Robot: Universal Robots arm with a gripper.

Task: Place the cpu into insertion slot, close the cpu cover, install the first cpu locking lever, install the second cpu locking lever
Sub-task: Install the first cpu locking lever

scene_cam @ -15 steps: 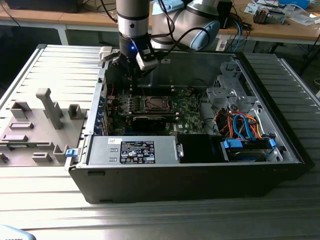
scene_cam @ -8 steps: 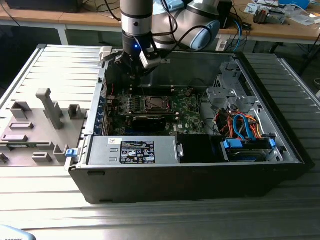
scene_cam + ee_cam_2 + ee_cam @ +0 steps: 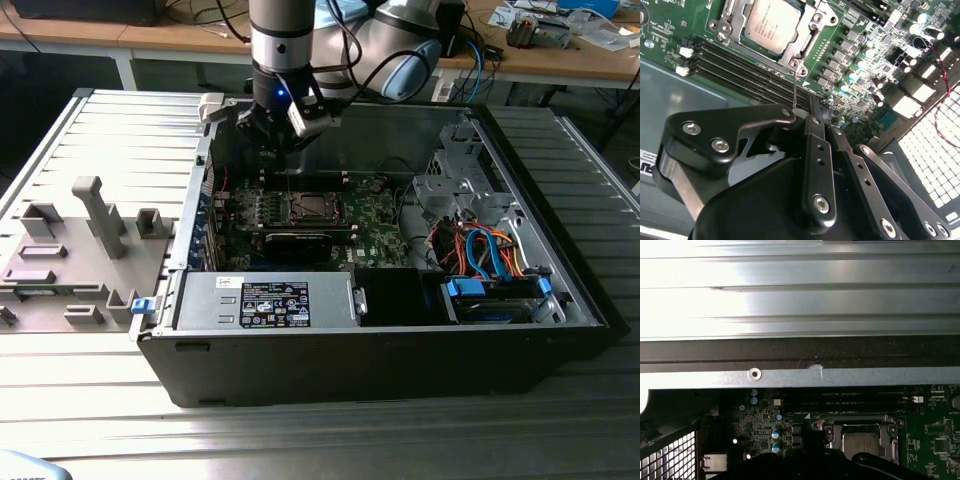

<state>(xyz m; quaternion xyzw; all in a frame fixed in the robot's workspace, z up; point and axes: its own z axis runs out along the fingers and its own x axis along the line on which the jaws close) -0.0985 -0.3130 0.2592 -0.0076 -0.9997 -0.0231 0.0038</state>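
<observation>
The exterior view looks down from well back and above onto an open black computer case [image 3: 380, 340] lying on a ribbed metal counter [image 3: 120, 140]. Both wrist views sit close over the green motherboard [image 3: 840, 30] – the second past the black tool [image 3: 812, 117] – sharing the silvery square-framed socket [image 3: 860, 432].

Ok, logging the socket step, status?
Gripper shut, above the motherboard. Cpu seated in insertion slot, cpu cover down around it. Nothing blocking.
</observation>
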